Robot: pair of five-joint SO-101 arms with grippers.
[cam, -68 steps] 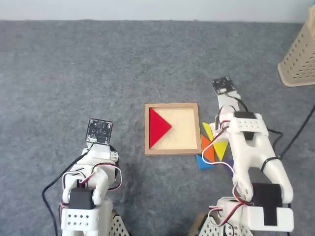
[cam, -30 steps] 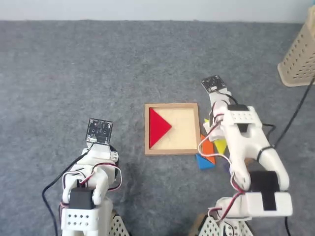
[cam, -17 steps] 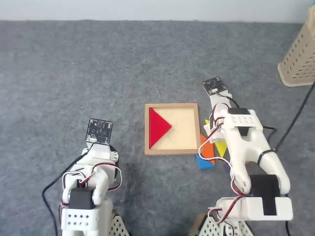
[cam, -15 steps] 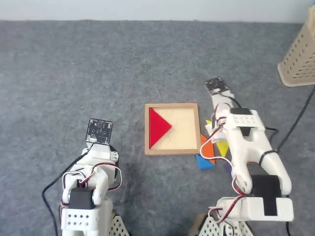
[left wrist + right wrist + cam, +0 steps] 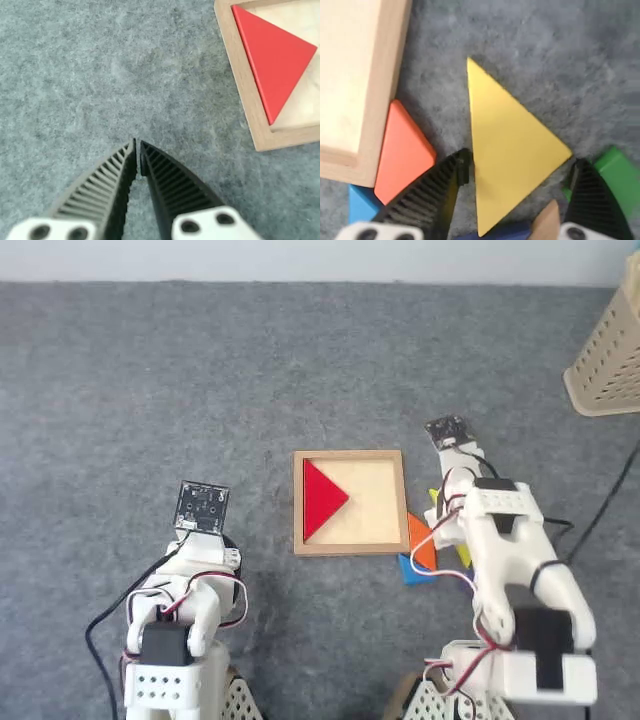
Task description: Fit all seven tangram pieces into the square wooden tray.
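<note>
The square wooden tray (image 5: 350,546) lies mid-table with a red triangle (image 5: 322,498) in its left half. The other pieces lie against its right side, under the right arm (image 5: 497,515): an orange parallelogram (image 5: 421,543) and a blue piece (image 5: 415,571) peek out. In the right wrist view my right gripper (image 5: 522,175) is open low over a yellow triangle (image 5: 510,150), one finger on each side of it. Around it lie the orange parallelogram (image 5: 402,152), the blue piece (image 5: 360,202) and a green piece (image 5: 618,175). My left gripper (image 5: 138,146) is shut, empty, above bare carpet beside the tray (image 5: 246,107).
Grey carpet covers the table. A beige slotted basket (image 5: 610,345) stands at the far right edge. A dark blue piece (image 5: 505,231) lies under the right gripper's base. Open carpet stretches left of and beyond the tray.
The right arm swung a little toward the tray, then back right, and now sits over the loose pieces. The left arm, tray and red triangle have not moved.
</note>
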